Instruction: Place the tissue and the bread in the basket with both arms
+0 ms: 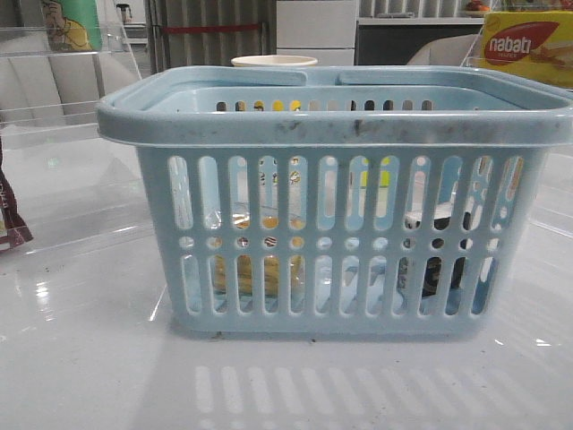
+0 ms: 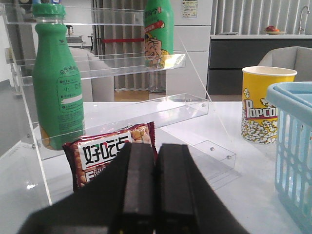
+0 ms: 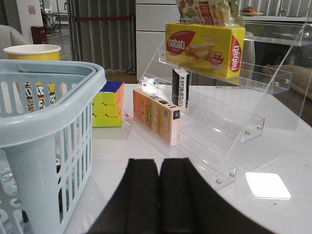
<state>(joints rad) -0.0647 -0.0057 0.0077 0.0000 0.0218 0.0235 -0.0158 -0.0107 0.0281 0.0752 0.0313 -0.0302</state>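
The light blue basket [image 1: 336,125] fills the middle of the front view. Through its slots I see the tan-yellow bread [image 1: 253,269] in clear wrap lying inside at the left. The tissue [image 1: 436,255], dark with a white upper part, lies inside at the right. Neither gripper shows in the front view. My left gripper [image 2: 156,146] is shut and empty, low over the table, with the basket's side [image 2: 295,141] off to one side. My right gripper [image 3: 159,161] is shut and empty beside the basket [image 3: 44,122].
In front of the left gripper are a dark red snack packet [image 2: 105,151], a clear shelf with a green bottle [image 2: 56,83] and a popcorn cup [image 2: 263,105]. By the right gripper stand a Rubik's cube [image 3: 109,105], an orange box [image 3: 156,114] and a nabati box [image 3: 204,41] on a clear shelf.
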